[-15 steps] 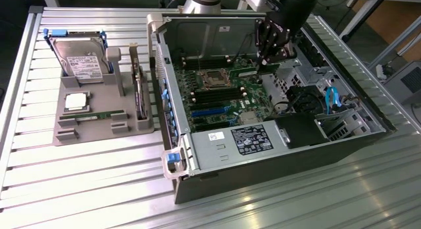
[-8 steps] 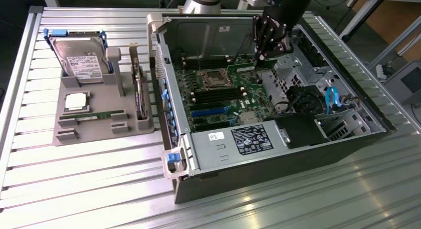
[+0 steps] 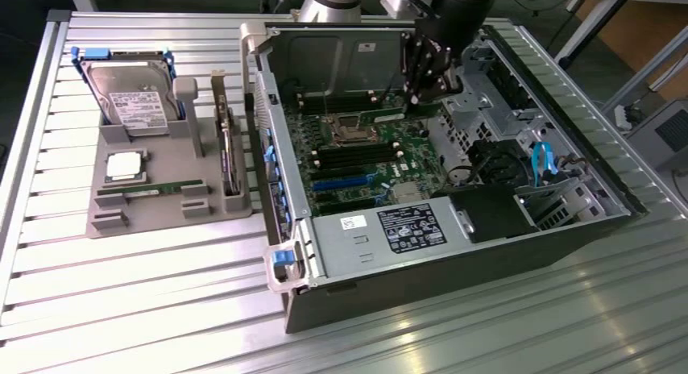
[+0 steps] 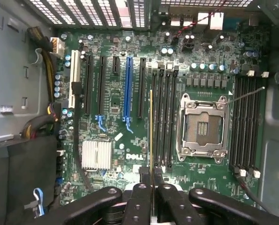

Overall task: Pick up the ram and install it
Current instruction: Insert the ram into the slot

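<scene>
One ram (image 4: 151,136) stick is clamped edge-on in the claw (image 4: 151,187), whose fingers (image 4: 140,201) are clenched on its near end; it hangs inside the open computer case (image 3: 282,108), above the motherboard (image 4: 116,98) and just beside the bank of black memory slots (image 4: 163,117) that flanks the CPU socket (image 4: 202,126); in the wrist view the stick's thin yellow edge runs parallel to those slots, beside the outermost one rather than clearly over any.

The likely trouble, as I judge it: the stick may come down between slots or skewed, jamming on a slot wall; a notch turned the wrong way would stop it seating, and pressing on could bend the board or make the stick slip in the grip; whether the slot latches stand open I cannot tell.

On the table (image 3: 129,293) beside the case, a grey parts holder (image 3: 161,217) carries a hard drive (image 3: 131,100), a processor (image 3: 125,166) and a second memory stick (image 3: 161,185).

Readable writing is scarce: "DELL" is printed white on the motherboard near the silver heatsink (image 4: 96,154); the power supply label (image 3: 411,226) is too small to read.
</scene>
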Tool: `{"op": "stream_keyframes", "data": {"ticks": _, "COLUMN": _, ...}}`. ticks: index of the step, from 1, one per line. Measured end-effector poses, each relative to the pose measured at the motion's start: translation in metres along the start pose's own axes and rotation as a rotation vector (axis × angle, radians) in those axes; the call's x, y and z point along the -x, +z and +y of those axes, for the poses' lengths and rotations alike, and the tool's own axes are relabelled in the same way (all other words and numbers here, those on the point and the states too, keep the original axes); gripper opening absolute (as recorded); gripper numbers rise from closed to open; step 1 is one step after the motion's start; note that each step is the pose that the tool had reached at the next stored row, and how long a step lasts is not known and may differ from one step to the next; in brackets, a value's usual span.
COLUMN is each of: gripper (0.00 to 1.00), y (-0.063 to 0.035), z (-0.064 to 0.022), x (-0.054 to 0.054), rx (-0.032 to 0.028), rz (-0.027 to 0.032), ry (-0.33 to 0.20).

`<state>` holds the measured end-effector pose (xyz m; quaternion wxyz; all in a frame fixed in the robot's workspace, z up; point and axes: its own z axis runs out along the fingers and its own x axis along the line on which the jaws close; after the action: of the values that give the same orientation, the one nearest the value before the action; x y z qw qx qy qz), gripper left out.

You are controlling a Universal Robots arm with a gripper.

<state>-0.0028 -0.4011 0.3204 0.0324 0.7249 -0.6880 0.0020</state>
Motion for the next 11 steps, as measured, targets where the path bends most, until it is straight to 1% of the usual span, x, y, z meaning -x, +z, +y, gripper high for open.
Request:
{"op": "stream_keyframes", "data": {"ticks": 1, "gripper": 0.12, "y": 0.0031, "z": 0.0009, "x": 0.001, "rx": 0.0004, "rz": 0.0011, "ry": 0.009}}
{"op": "stream_keyframes", "data": {"ticks": 4, "gripper": 0.12, "y": 0.0106, "z": 0.0007, "x": 0.001, "rx": 0.0029, "rz": -0.0012, "ry": 0.061}}
{"op": "stream_keyframes", "data": {"ticks": 5, "gripper": 0.12, "y": 0.0127, "z": 0.0006, "x": 0.001, "rx": 0.0037, "rz": -0.0007, "ry": 0.078}}
{"op": "stream_keyframes", "data": {"ticks": 6, "gripper": 0.12, "y": 0.0156, "z": 0.0011, "x": 0.002, "rx": 0.0044, "rz": 0.0034, "ry": 0.086}}
{"op": "stream_keyframes", "data": {"ticks": 9, "gripper": 0.12, "y": 0.0228, "z": 0.0047, "x": 0.002, "rx": 0.0046, "rz": 0.0060, "ry": 0.091}}
{"op": "stream_keyframes", "data": {"ticks": 11, "gripper": 0.12, "y": 0.0300, "z": 0.0098, "x": 0.003, "rx": 0.0046, "rz": 0.0063, "ry": 0.091}}
